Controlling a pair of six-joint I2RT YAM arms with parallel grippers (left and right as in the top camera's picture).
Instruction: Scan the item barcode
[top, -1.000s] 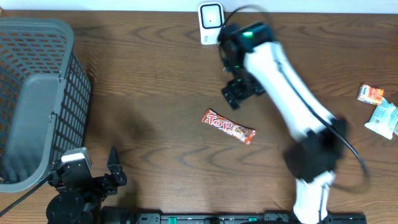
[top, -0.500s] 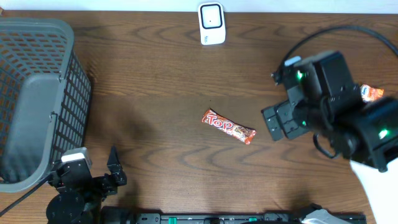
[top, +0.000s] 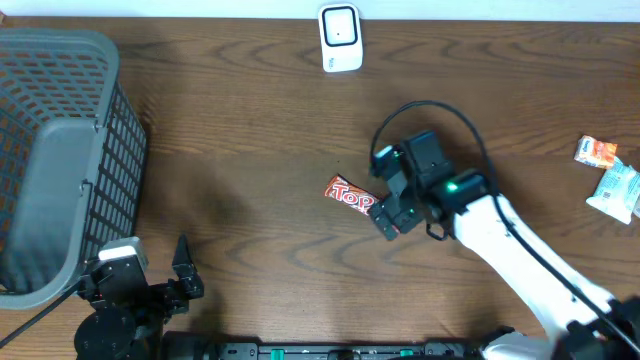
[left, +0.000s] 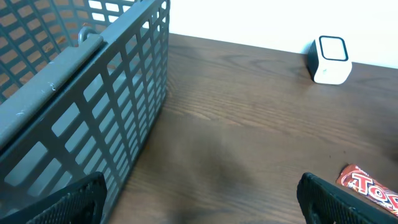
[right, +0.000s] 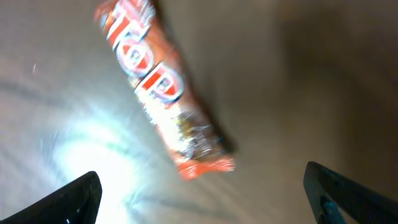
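The left gripper (left: 199, 204) rests open and idle at the near edge of the counter (top: 250, 130). At mid-counter the right gripper (top: 388, 212) hovers released over the right end of the candy bar (top: 350, 196), so this looks like the pickup step. The next move calls for lowering, closing on the bar, and presenting its barcode to the scanner (top: 340, 38) at the far edge.

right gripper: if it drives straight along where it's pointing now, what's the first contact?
Most likely the candy bar. In the wrist view it lies on the table between the open fingers of the right gripper, crimped end nearest. The view is blurred, so the gap is unclear.
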